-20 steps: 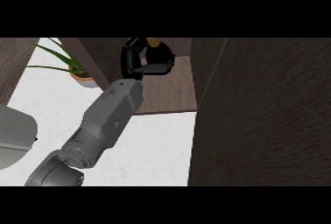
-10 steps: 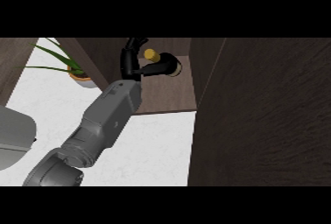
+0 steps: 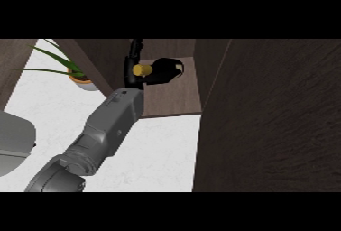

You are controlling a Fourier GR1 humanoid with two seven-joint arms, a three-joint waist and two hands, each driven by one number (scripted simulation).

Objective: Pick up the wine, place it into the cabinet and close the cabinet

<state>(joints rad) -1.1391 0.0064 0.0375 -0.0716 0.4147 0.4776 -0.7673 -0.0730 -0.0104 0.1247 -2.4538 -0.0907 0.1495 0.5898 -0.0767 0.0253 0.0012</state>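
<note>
Seen from above, a single grey forearm point(image 3: 110, 131) rises from the lower left of the view and reaches up into an open wooden cabinet point(image 3: 174, 97). At its end, the black left hand point(image 3: 135, 61) is seen edge-on, its fingers stretched straight upward along the left side of the wine bottle point(image 3: 162, 71), released rather than wrapped around it. The wine bottle sits on the cabinet's shelf, just beside the hand; its yellow cap point(image 3: 142, 70) faces the viewer, and its dark body extends to the right behind the cap. Whether the hand touches the bottle cannot be told. The cabinet door point(image 3: 273, 117), dark brown wood, stands open and fills the right side of the view. To the left, on the white counter point(image 3: 160, 149), is a potted plant point(image 3: 73, 72) with long green leaves. The right hand does not appear.
</note>
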